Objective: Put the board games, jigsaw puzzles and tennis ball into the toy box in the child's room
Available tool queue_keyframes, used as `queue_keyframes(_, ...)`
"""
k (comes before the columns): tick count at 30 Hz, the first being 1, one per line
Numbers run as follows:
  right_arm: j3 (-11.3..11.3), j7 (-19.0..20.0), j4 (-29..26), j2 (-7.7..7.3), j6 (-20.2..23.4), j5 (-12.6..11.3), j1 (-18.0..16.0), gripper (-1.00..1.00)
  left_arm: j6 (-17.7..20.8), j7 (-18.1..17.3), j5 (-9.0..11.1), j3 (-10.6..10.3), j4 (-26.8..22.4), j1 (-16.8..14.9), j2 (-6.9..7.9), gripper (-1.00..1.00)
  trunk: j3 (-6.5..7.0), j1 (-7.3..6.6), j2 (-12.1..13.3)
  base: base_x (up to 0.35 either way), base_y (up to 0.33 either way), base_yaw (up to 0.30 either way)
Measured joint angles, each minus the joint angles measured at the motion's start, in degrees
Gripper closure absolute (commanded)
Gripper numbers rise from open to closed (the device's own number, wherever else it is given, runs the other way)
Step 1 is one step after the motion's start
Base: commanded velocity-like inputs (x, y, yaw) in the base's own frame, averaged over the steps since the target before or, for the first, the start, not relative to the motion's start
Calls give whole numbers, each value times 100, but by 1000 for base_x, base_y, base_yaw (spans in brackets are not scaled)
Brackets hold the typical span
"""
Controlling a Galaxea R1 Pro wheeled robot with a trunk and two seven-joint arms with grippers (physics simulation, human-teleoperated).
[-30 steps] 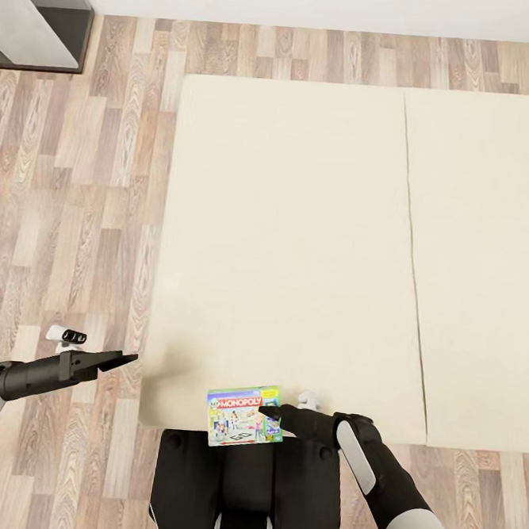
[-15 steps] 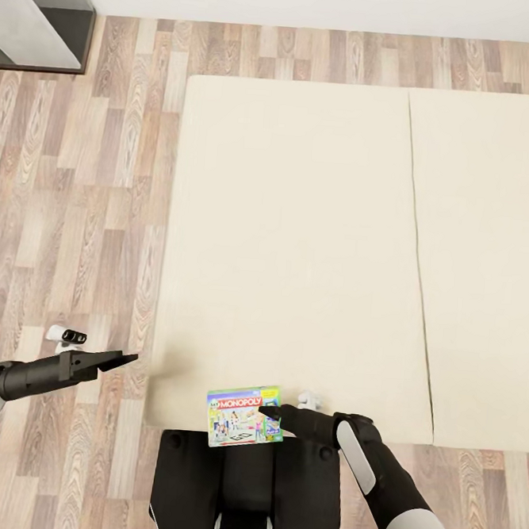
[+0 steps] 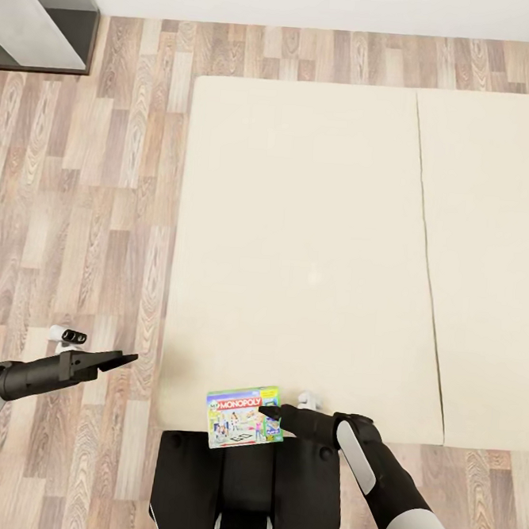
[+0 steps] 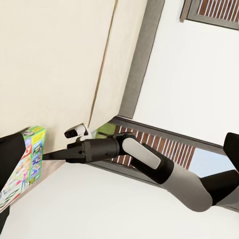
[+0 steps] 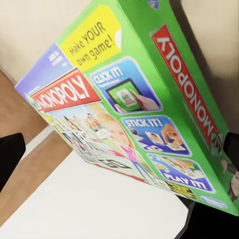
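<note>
bed (image 3: 314, 244) top: bare, open to reach | floor (image 3: 86, 203) left of bed: open | dark shelf unit (image 3: 41, 16) far-left corner, probably clear of both arms

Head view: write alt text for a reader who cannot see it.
The right gripper is open at a Monopoly box by the robot's base, at the near edge of a wide cream bed. The left gripper hangs empty over wood-plank floor.

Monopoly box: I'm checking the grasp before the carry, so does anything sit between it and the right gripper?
No. The right gripper is open at the Monopoly box, not holding it, at the bed's near edge.
</note>
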Motion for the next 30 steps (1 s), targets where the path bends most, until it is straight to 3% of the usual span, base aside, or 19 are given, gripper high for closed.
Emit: queue_keyframes(30,0,4,-1,-3,0,0,0,-100,0,7,-2,0,0,0,2,-100,0,0,0,0,96,0)
